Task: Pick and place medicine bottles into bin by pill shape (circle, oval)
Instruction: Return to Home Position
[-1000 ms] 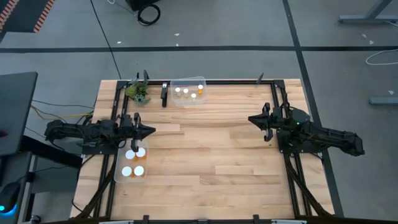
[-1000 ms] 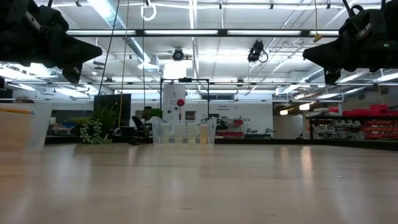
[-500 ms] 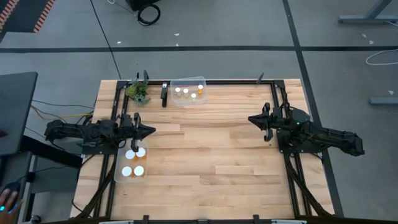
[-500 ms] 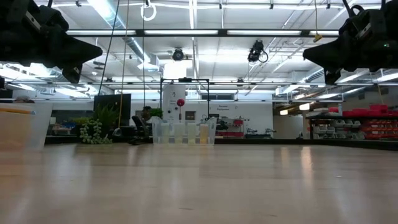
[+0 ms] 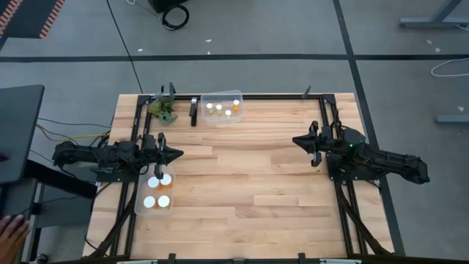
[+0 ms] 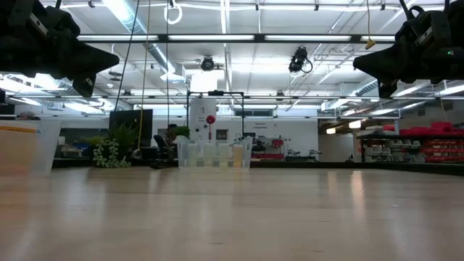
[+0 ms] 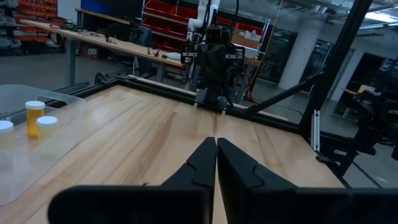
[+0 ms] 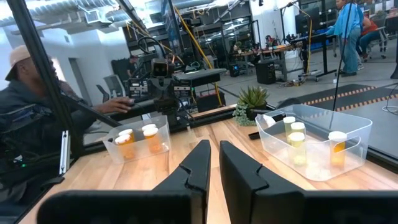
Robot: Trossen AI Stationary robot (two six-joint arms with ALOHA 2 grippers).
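Standing upright, caps up, medicine bottles (image 5: 158,191) in seemingly two bins (image 5: 221,108), left gripper (image 5: 176,154), right gripper (image 5: 297,140) closed, empty.

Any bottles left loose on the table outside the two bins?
No. In the high view, every medicine bottle sits inside a clear bin; the wooden table shows none.

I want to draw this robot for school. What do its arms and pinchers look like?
Draw two dark, nearly black arms made of chunky jointed pieces. The left gripper and the right gripper each end in two flat black fingers that narrow to blunt wedge tips. The right arm has a tiny green light near its wrist. Black cables run along the table edge behind each arm.
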